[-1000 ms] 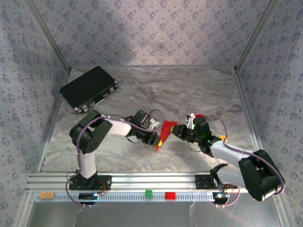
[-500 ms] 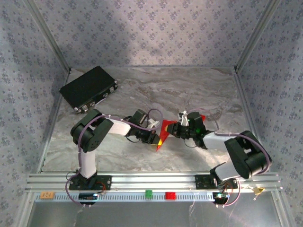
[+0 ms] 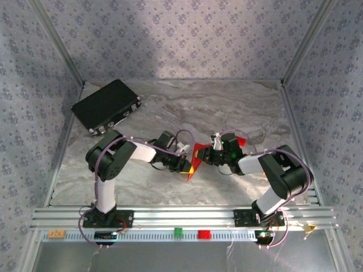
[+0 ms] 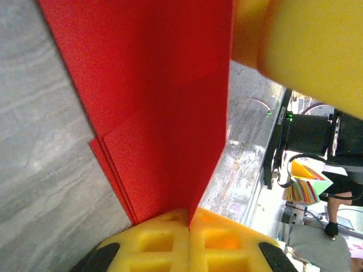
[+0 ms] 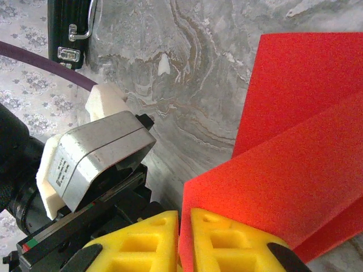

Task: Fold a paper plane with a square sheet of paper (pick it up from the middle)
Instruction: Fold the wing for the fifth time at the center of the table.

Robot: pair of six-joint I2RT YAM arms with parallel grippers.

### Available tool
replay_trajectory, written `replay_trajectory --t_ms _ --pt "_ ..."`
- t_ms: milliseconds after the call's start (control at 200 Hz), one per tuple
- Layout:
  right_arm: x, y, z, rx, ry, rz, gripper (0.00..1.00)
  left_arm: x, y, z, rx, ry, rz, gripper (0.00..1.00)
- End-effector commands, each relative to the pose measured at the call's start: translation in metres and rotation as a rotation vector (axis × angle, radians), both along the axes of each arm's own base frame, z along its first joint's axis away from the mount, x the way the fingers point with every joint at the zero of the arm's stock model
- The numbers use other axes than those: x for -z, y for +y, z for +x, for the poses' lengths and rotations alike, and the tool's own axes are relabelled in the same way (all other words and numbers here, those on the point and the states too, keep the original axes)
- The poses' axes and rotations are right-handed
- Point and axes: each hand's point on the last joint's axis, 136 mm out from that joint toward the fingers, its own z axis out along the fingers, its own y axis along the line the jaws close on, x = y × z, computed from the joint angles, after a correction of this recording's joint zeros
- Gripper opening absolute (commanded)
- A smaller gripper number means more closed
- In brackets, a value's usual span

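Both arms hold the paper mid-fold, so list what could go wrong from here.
Both the left pincer and right pincer pinch the folded red paper close together; pulling apart could tear it.
Its layers show offset edges in the left wrist view, so pressing now may set a crooked crease.
The left arm's wrist sits right beside the right pincer, so any swing might knock them together.
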Motion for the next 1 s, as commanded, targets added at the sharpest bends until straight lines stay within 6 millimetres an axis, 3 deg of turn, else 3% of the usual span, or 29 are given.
replay_trajectory --t_ms 0,670,994 --pt "-0.007 0.005 0.008 -0.011 -0.019 0.028 0.15 0.034 0.016 0.005 -0.062 0.023 0.11 0.0" --pt "0.008 0.004 0.015 0.006 0.027 0.021 0.15 0.053 0.03 0.008 -0.108 0.087 0.194 0.0" --pt "0.038 -0.005 0.012 0.048 0.126 -0.037 0.15 0.062 0.038 0.008 -0.128 0.106 0.248 0.0"
